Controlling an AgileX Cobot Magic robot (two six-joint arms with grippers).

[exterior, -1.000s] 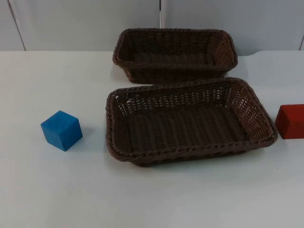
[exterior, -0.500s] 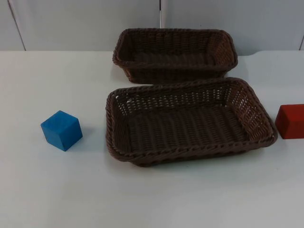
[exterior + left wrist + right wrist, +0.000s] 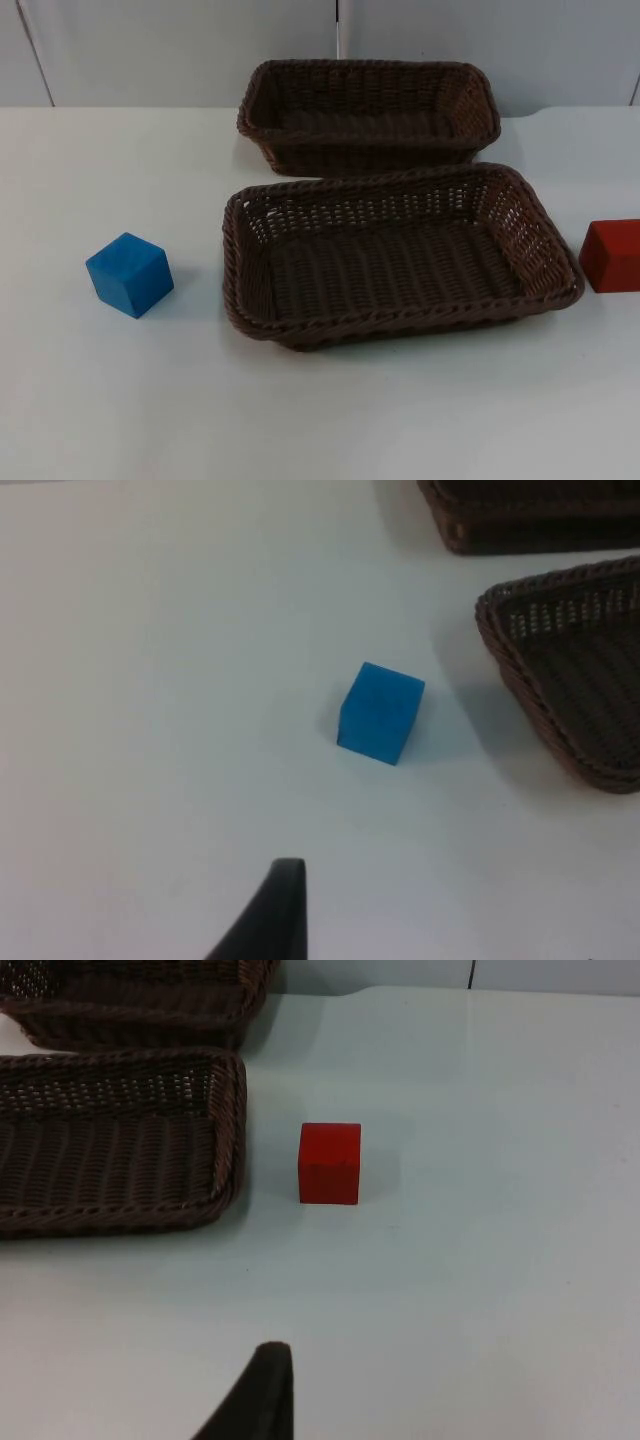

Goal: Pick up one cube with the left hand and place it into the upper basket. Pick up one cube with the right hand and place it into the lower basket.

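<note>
A blue cube sits on the white table, left of the lower basket. A red cube stands to the right of that basket, at the picture's right edge. The upper basket lies just behind the lower one, and nothing lies in either. My left gripper hangs above the table well short of the blue cube, not touching it. My right gripper hangs the same way, apart from the red cube, with the lower basket's rim beside that cube.
The white table top stretches in front of the baskets. The grey partition wall closes off the table behind the upper basket.
</note>
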